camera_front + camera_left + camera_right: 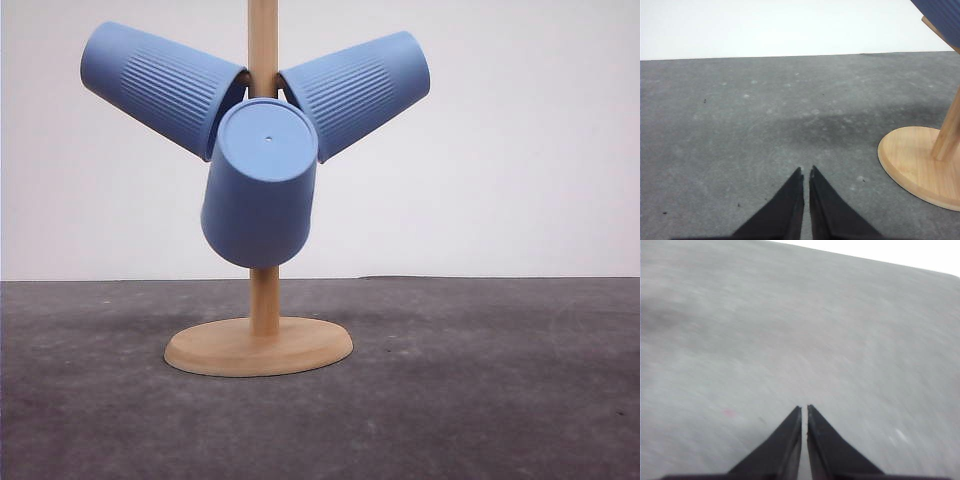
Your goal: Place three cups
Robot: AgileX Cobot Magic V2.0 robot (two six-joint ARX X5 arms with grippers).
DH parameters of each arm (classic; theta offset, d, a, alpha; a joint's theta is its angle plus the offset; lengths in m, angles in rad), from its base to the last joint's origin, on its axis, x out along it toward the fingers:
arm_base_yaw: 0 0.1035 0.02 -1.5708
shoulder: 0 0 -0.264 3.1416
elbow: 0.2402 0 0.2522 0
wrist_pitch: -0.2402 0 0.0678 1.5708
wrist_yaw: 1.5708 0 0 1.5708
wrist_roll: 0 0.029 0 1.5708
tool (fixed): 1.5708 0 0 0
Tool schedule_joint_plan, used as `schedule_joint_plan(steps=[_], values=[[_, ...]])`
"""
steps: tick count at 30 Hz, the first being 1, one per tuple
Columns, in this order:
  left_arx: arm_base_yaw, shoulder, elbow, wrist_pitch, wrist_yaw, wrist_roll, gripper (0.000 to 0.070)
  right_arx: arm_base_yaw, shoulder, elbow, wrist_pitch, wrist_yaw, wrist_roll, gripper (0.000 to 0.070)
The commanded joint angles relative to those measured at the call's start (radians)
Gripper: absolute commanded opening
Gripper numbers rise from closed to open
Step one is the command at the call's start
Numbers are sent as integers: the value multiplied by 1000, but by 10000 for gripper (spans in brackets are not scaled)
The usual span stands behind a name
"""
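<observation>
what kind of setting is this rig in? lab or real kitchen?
Likely a lab test bench, not a kitchen: a bare grey tabletop, a plain white backdrop, and a lone wooden cup stand holding three blue cups.

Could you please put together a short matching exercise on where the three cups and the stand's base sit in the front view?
Things:
1. Left cup
2. Right cup
3. Middle cup
4. Base

Descriptions:
A. Flat bottom faces the camera
B. Lies on the dark table
C. Bottom points up and to the left
D. Bottom points up and to the right

Pairs: 1-C, 2-D, 3-A, 4-B
</observation>
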Motion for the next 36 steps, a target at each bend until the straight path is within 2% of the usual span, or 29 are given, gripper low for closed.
schedule_joint_plan(steps=[1, 7, 8, 36], values=[[0, 0, -14, 11, -1, -2, 0, -13, -104, -41, 19, 32, 30, 16], [0, 0, -14, 11, -1, -2, 0, -53, -305, -158, 41, 53, 39, 16], [0, 0, -14, 11, -1, -2, 0, -58, -333, -157, 0, 53, 41, 16], [0, 0, -13, 12, -2, -2, 0, -69, -334, -157, -11, 72, 40, 16]])
